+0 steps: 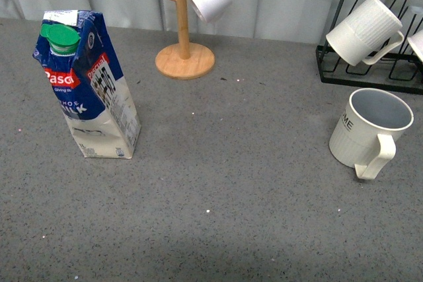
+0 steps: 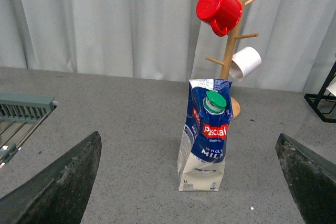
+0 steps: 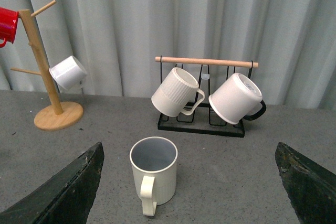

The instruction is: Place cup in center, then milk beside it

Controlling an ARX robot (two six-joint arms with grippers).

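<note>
Left wrist view: left gripper (image 2: 188, 145) has its jaws wide apart, with nothing between the fingers. The milk (image 2: 206, 153) stands upright straight ahead of it, clear of both fingers, cap side facing the gripper. The carton body looks a bit dented and leans slightly.

The wooden mug tree (image 1: 183, 31) is behind the milk, further from the gripper, and is not part of the task. The middle of the table (image 1: 218, 183) is bare in the front view, and neither arm shows there.

The cup (image 3: 154, 174) stands upright, mouth up, handle turned toward the right gripper (image 3: 188, 148). It is just ahead of and below that gripper, inside the span of the fingers but nearer one of them. This gripper also has its jaws spread and holds nothing. The black rack (image 3: 202, 124) with hanging mugs is beyond the cup.

Judgement: step one, cup to centre, has not started. The next move calls for the right gripper to go down and forward and line up on the cup wall or rim, avoiding the handle. It would then close, lift and carry the cup to the centre. The milk waits for the left arm.
</note>
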